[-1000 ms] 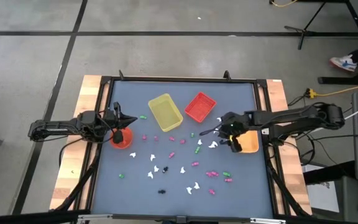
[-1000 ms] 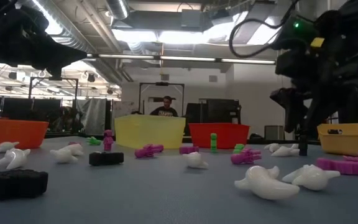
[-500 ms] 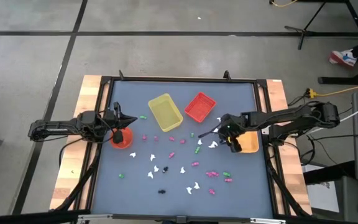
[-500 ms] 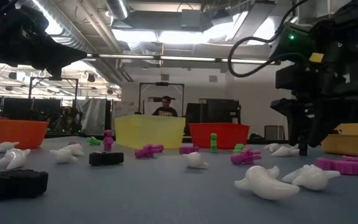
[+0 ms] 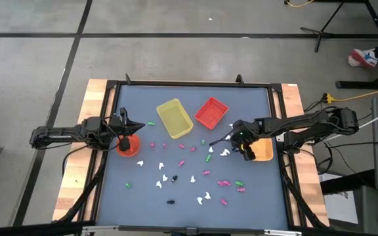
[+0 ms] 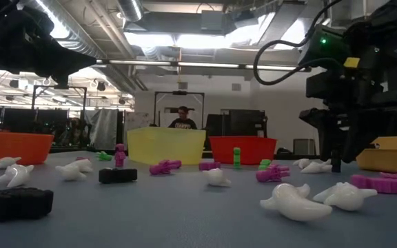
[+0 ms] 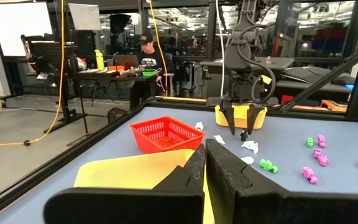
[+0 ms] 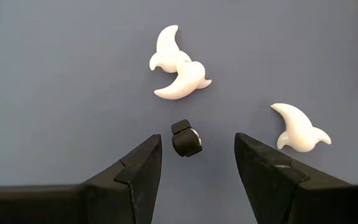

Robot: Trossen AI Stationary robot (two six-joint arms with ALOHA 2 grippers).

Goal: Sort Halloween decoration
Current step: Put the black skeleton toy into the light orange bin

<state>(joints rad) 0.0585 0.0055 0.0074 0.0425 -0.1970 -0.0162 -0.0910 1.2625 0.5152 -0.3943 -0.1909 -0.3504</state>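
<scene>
Small white, magenta, green and black Halloween trinkets lie scattered on the blue table. My right gripper points steeply down at the table's right middle, open. One finger stands on either side of a tiny black trinket that lies on the table, and neither touches it. Two white ghost-like trinkets lie touching just beyond it, and a third lies to one side. My left gripper is shut on nothing, level at the left edge.
A yellow bin and a red bin stand at the far middle. An orange tray sits beside my right gripper, and an orange bowl below my left one. A person sits beyond the table.
My right gripper has tipped a little further down over the black trinket and then kept still, its fingers as far apart as before. The trinkets have not moved.
</scene>
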